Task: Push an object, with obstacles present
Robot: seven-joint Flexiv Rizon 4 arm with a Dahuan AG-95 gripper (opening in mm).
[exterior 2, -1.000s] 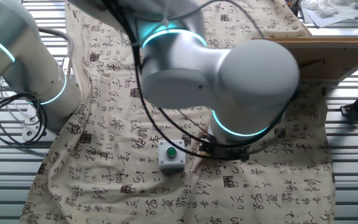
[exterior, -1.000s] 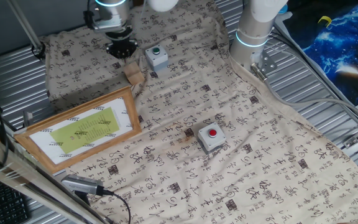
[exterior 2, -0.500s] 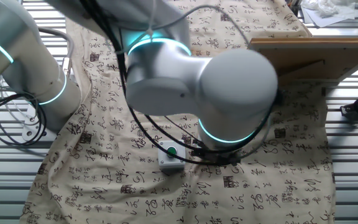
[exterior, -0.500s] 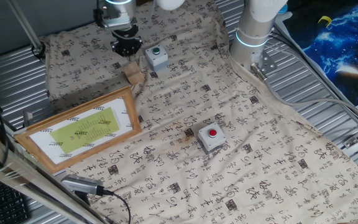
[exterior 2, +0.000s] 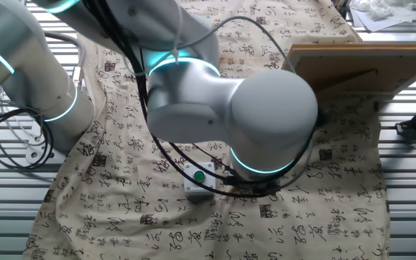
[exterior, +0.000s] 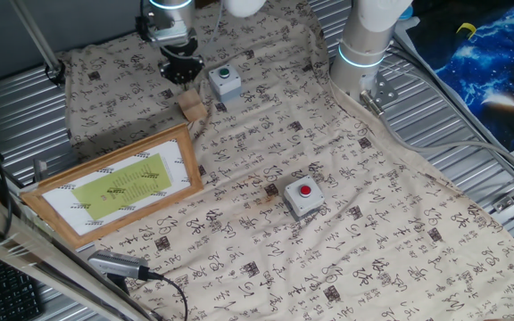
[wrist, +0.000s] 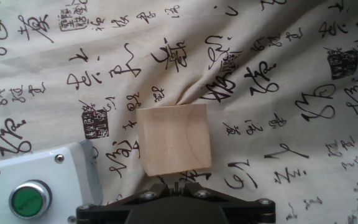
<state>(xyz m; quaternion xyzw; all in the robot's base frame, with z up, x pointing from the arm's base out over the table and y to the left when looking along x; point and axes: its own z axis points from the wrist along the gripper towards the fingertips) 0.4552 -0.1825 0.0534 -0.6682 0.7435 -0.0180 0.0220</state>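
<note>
I am working over the calligraphy-printed cloth [exterior: 373, 223], which is rucked into folds, and the largest obstacle, the wood-framed yellow-green picture [exterior: 119, 185], lies at the near left with its corner just beside the block. The arm [exterior 2: 222, 108] fills most of the other fixed view and hides the block there. The grey box with the green button [exterior: 224, 82] stands just beside the block on its far right, apart from it by a narrow strip of cloth, and the grey box with the red button [exterior: 303, 197] sits well apart, nearer the middle of the cloth. The wooden block [wrist: 174, 138] is in the hand view just ahead of the gripper [exterior: 179, 73], with a ridge of cloth bunched at its far edge. Only the base of the fingers shows at the bottom of the hand view; the jaws look drawn together, but I cannot tell for certain. To push well, I would meet the near face squarely at its middle, keep low, go slowly so the cloth fold does not tip or turn the block, and steer away from the picture frame and the green-button box.
</note>
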